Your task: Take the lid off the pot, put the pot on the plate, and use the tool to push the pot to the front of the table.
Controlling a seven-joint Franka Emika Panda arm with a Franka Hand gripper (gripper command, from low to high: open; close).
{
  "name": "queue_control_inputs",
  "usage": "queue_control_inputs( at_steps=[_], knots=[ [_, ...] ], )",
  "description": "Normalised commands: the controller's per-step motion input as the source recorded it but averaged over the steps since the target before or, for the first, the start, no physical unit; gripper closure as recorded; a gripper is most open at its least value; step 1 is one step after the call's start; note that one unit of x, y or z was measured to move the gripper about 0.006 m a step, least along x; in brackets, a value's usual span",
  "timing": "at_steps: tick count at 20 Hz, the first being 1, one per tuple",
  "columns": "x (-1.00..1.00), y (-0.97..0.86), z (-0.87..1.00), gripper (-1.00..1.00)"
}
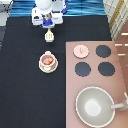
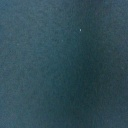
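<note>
**Pot on plate, lid parked, gripper holding the tool**

Black table point(image 1: 22, 95) fills most of the exterior view, with a pinkish stove panel point(image 1: 120, 70) set into its right and bottom part. On that panel the lid point(image 1: 80, 50) lies flat at the top left corner, beside the burners point(image 1: 103, 51), well apart from the pot point(image 1: 47, 60). That placement reads as a finished step: the pot stands open, its reddish contents showing, and the lid is out of the way where it cannot block a push

The pot sits inside the rim of the plate point(image 1: 48, 68), near the middle of the table, so the second step also looks done. A grey sink is set in the bottom right of the panel and plays no part

Toward the top of the view the gripper point(image 1: 48, 24) holds the tool point(image 1: 49, 36) above the table with its wide end pointing down the view toward the pot. Tool, pot and plate stand roughly in one line, a fitting layout for a push toward the bottom edge. The gripper is clamped on the tool. The wrist view shows only a dark, featureless surface
</note>
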Motion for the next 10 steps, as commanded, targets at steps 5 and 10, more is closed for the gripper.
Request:
queue_control_inputs(
  at_steps=[5,10],
  knots=[
    [0.69,0.08,-0.02,1.00],
    [0.87,0.10,0.00,1.00]
  ],
)
